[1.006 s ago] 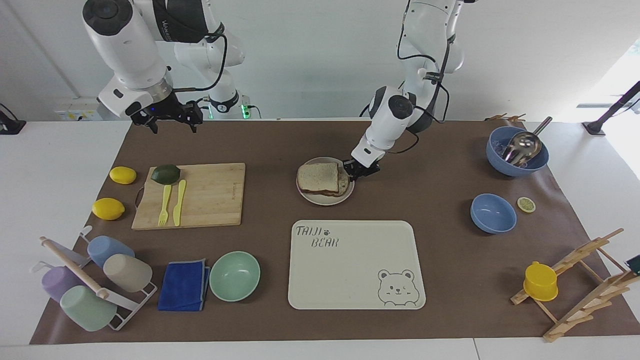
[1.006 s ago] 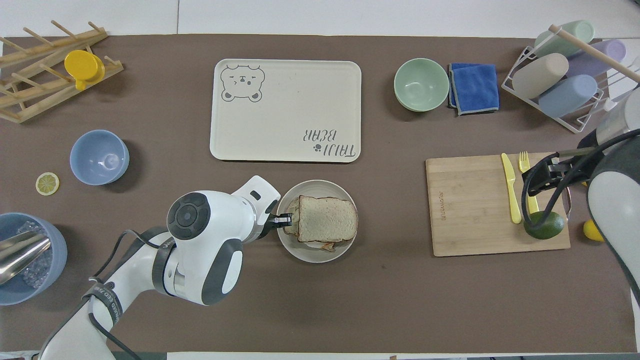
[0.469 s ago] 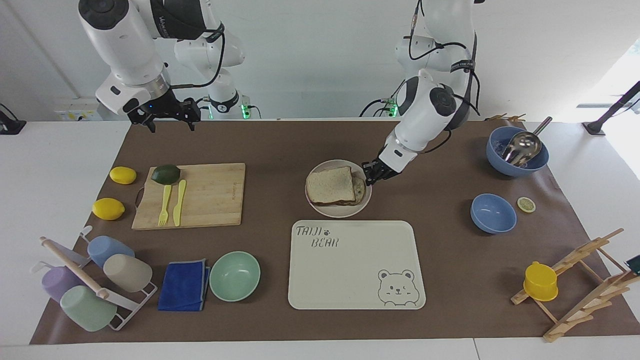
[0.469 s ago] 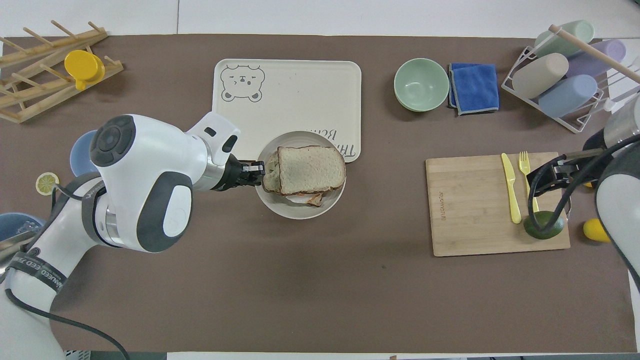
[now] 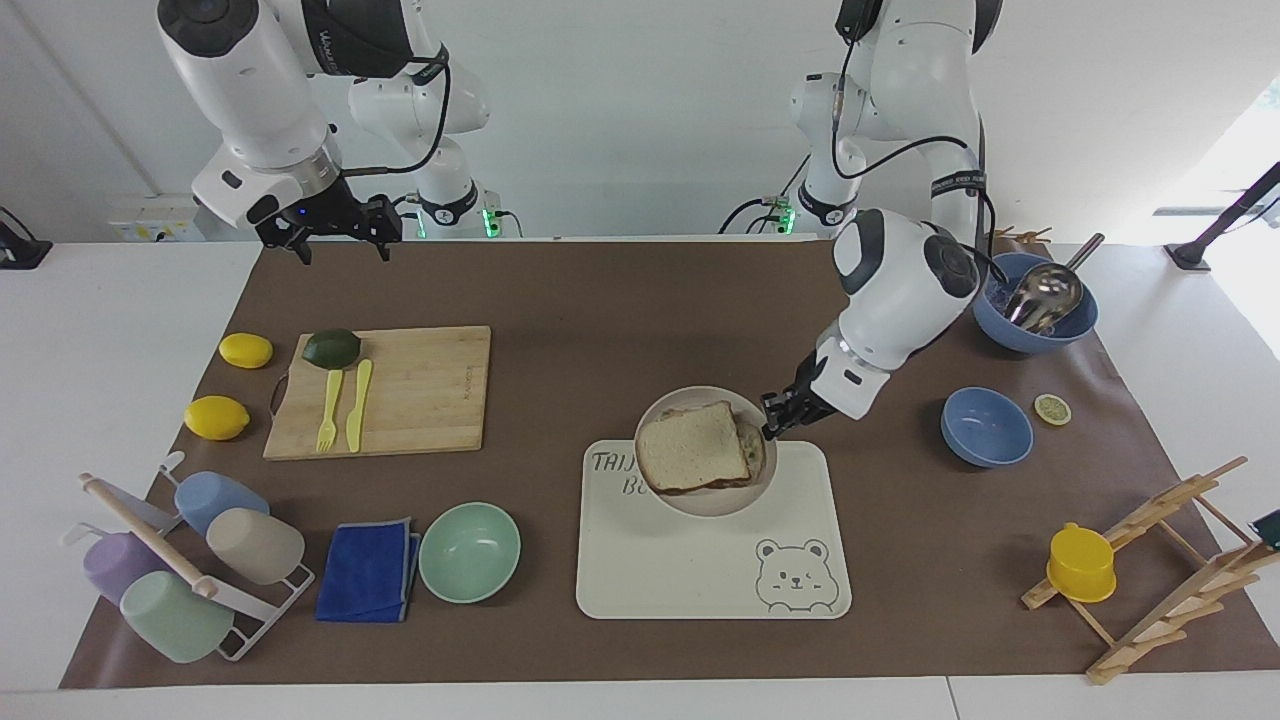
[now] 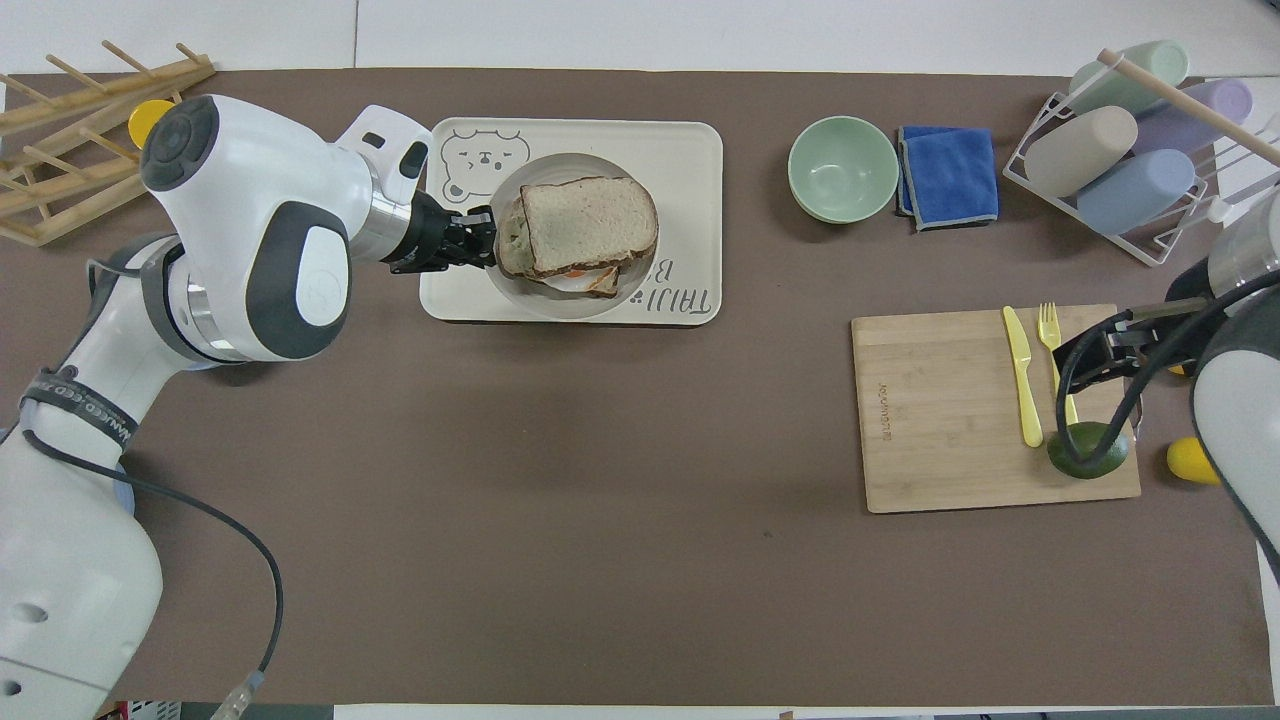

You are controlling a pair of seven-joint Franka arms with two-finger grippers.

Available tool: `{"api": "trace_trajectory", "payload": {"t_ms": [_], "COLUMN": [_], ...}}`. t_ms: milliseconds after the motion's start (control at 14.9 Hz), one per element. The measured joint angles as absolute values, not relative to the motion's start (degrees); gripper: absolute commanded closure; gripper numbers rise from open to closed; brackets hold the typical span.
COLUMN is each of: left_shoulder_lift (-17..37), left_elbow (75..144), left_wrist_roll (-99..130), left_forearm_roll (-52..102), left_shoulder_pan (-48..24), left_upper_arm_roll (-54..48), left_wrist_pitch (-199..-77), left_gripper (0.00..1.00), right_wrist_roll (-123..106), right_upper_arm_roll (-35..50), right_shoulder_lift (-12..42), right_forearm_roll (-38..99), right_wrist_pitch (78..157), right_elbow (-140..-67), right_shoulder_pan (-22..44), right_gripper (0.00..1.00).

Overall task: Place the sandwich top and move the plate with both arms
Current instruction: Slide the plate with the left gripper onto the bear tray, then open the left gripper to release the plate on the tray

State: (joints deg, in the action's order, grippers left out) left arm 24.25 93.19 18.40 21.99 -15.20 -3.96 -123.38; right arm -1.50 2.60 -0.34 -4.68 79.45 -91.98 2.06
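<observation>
Plate [image 5: 706, 500] is pinched at its rim by the left pincer [image 5: 775, 418] above the tray [image 5: 700, 590]; it should be kept level so the bread [image 5: 692, 446] is not tipped. The right pincer [image 5: 335, 235], spread, waits.

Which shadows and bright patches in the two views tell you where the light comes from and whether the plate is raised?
Facing view: strong daylight washes out the table's corner at the left arm's end; the left gripper holds the plate over the tray. Overhead view: the plate partly hides the tray's lettering, and a soft shadow lies on the mat beside the left arm.
</observation>
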Motion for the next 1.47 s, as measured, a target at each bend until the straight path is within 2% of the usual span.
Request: {"api": "trace_trajectory", "payload": {"t_ms": [134, 268, 603, 670, 737, 1207, 1475], "left_shoulder_lift": [30.3, 34.0, 35.0, 35.0, 35.0, 33.6, 25.9], "left_elbow": [88.1, 85.6, 85.4, 85.5, 85.6, 85.6, 86.0], "left_wrist_roll": [18.0, 17.3, 14.2, 13.9, 13.6, 13.1, 13.0], "left_forearm_roll": [21.2, 19.8, 18.9, 18.9, 18.9, 18.9, 18.1], "left_shoulder_pan": [-14.2, -13.5, -13.2, -13.2, -13.2, -12.6, -9.3], "left_upper_arm_roll": [-3.9, -3.8, -3.9, -3.9, -3.9, -3.8, -2.7], "left_wrist_pitch": [-123.5, -124.4, -128.5, -128.6, -128.6, -126.9, -118.4], "left_gripper": [1.0, 1.0, 1.0, 0.57, 0.01, 0.0, 0.0], "right_wrist_roll": [-1.5, -1.5, -1.5, -1.5, -1.5, -1.5, -1.5], "right_upper_arm_roll": [2.6, 2.7, 2.7, 2.7, 2.7, 2.7, 2.9], "right_shoulder_lift": [-0.4, -0.4, -0.4, -0.4, -0.4, -0.4, -0.4], "right_forearm_roll": [-4.7, -4.7, -4.7, -4.7, -4.7, -4.7, -4.7], "right_wrist_pitch": [79.5, 79.5, 79.5, 79.5, 79.5, 80.4, 81.1], "right_elbow": [-92.0, -91.9, -91.9, -91.9, -91.9, -91.8, -91.8], "right_shoulder_pan": [2.1, 2.1, 2.1, 2.1, 2.1, 2.1, 2.2], "right_gripper": [0.0, 0.0, 0.0, 0.0, 0.0, 0.0, 0.0]}}
